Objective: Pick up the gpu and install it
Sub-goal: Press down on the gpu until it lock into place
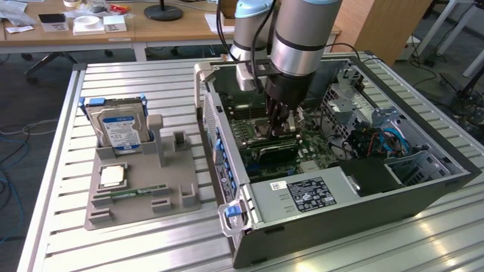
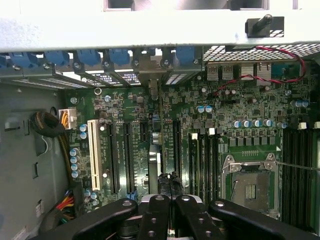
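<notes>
Dark gpu (image 2: 154, 155) standing edge-on over the motherboard (image 2: 240, 125) slots, pinched at its edge by the narrowed tool (image 2: 170, 181)

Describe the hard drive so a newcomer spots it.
Beside the open computer case, on the exterior view's left, sits a grey holder tray. The hard drive stands upright at its far end, the only silver box with a blue label.

The robot arm (image 1: 298, 39) is a thick, silvery-grey metal tube with pale blue joint caps and black cables running alongside. Its black gripper (image 2: 170, 181) has jointed linkage fingers (image 2: 159, 212) dotted with round silver screw heads.
</notes>
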Controlling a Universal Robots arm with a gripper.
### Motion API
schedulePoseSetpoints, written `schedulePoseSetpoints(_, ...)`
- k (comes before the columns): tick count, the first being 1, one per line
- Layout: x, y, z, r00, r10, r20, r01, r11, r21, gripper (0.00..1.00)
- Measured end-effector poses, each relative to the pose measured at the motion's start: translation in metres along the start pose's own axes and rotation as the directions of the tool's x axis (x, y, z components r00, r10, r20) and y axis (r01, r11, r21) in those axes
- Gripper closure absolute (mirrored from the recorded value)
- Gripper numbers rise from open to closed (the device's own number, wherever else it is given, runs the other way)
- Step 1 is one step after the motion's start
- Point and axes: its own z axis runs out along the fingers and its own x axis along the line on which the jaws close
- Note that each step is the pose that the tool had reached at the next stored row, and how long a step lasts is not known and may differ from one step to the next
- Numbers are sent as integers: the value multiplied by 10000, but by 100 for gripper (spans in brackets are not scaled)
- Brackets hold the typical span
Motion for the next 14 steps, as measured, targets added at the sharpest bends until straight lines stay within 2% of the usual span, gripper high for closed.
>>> schedulePoseSetpoints(14, 0, -21, 74, 10000, 0, -1, 0, 10000, 0, 86)
